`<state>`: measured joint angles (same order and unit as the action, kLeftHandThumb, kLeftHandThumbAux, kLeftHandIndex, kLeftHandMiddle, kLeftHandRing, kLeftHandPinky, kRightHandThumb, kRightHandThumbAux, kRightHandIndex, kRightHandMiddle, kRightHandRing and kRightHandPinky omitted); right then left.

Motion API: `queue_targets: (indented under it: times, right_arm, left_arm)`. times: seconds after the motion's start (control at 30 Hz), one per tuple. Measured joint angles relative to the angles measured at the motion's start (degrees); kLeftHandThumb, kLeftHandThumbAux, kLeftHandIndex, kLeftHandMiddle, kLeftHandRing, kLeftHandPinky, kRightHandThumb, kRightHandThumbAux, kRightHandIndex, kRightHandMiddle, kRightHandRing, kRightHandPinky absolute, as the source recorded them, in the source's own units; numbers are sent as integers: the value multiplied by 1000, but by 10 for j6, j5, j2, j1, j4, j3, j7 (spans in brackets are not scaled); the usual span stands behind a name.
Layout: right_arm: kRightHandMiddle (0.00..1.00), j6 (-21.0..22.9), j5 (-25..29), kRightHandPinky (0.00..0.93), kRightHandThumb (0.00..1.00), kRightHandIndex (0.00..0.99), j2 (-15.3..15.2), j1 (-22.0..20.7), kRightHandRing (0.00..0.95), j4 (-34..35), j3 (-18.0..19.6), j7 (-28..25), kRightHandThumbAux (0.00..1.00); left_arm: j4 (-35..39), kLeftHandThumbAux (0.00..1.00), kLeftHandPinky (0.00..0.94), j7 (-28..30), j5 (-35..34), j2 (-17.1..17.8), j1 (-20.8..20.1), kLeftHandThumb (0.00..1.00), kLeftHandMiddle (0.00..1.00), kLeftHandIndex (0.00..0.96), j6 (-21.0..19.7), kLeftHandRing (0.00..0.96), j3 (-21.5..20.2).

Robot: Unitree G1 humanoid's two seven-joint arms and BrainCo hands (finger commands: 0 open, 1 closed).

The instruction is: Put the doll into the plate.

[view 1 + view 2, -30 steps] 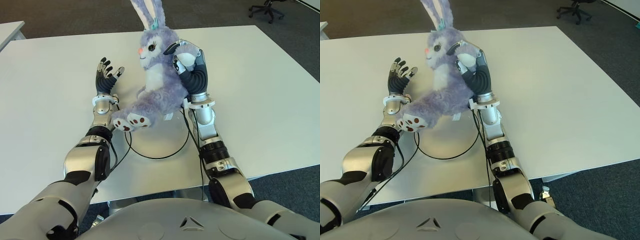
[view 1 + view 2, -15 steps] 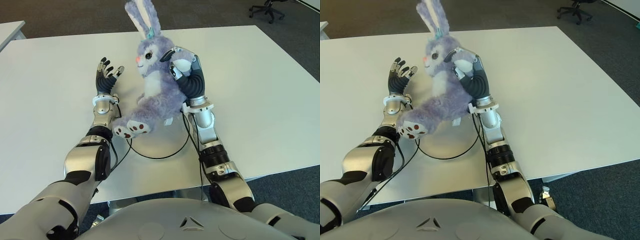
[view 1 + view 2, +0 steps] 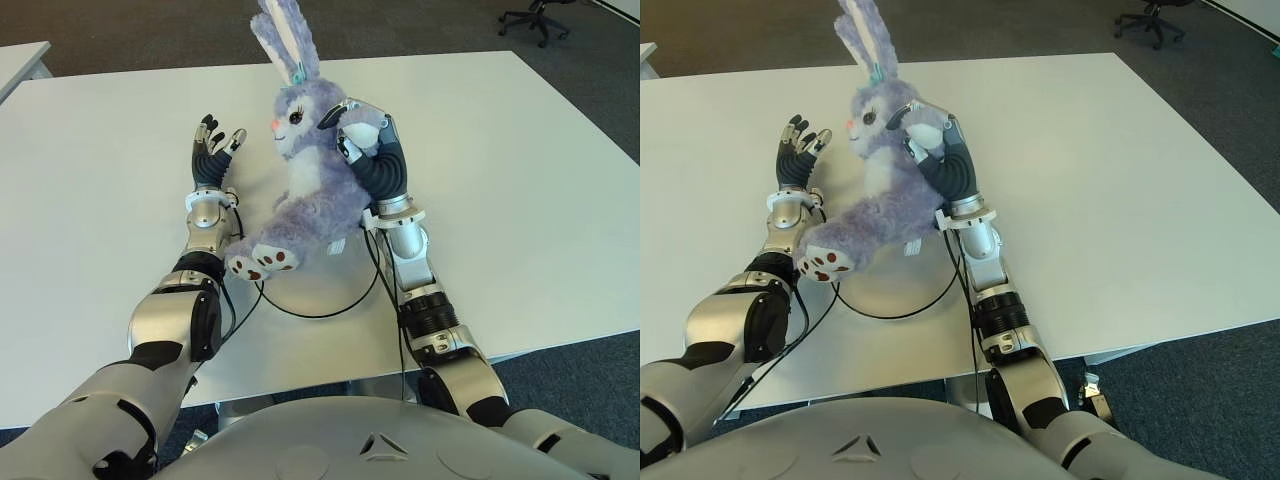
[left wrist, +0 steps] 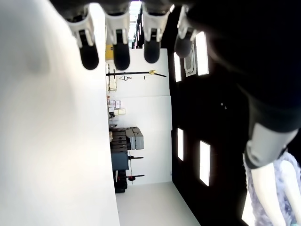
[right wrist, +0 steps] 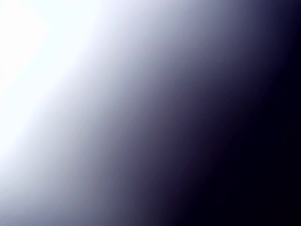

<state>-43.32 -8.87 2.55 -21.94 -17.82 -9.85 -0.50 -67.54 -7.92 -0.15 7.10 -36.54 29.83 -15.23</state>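
Purple plush rabbit doll [image 3: 310,170] sits mid-frame, clamped by its arm by the right hand [image 3: 365,135] fingers, with the left hand [image 3: 213,150] fingers spread just beside it; a plate shows under the doll, and placing remains.

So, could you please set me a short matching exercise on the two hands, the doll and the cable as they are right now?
Things:
1. left hand
2. right hand
3. doll
4. black cable

States:
A. hanging along the robot's arms
B. purple, ears pointing up
C. fingers spread, holding nothing
D. closed around the doll

Pairs: 1-C, 2-D, 3-B, 4-A
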Motion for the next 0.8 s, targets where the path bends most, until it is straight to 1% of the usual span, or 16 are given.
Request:
queue_targets:
  times: [0.1,0.17,0.2,0.5,0.57,0.67,0.8]
  right_arm:
    - [489,1,1,785,845,438,0,4,728,0,-2,-5,673]
    - [595,1,1,799,850,426,0,6,734,0,-3,-8,673]
    - [607,1,1,788,850,425,0,8,733,1,-4,-10,673]
    - [611,1,2,822,851,424,0,15,742,3,-5,-20,673]
    - [504,1,2,819,847,437,0,16,741,4,-5,-21,672]
    - [489,1,2,811,846,438,0,16,744,4,-5,-22,672]
    - [489,1,3,826,846,437,0,16,752,4,-6,-25,672]
  left_arm:
    - [0,571,141,0,-1,0,0,109,91,0,0,113,-1]
    - [0,582,139,0,-4,0,0,129,99,3,0,115,-2]
    - [0,590,132,0,-5,0,0,137,102,3,0,117,-3]
    - [0,592,108,0,-10,-1,0,132,102,6,0,112,-3]
    - [0,585,103,0,-10,-1,0,119,94,6,0,104,-3]
    - [0,580,103,0,-10,-1,0,106,93,7,0,104,-3]
    - [0,584,113,0,-10,-1,0,95,102,12,0,112,-2]
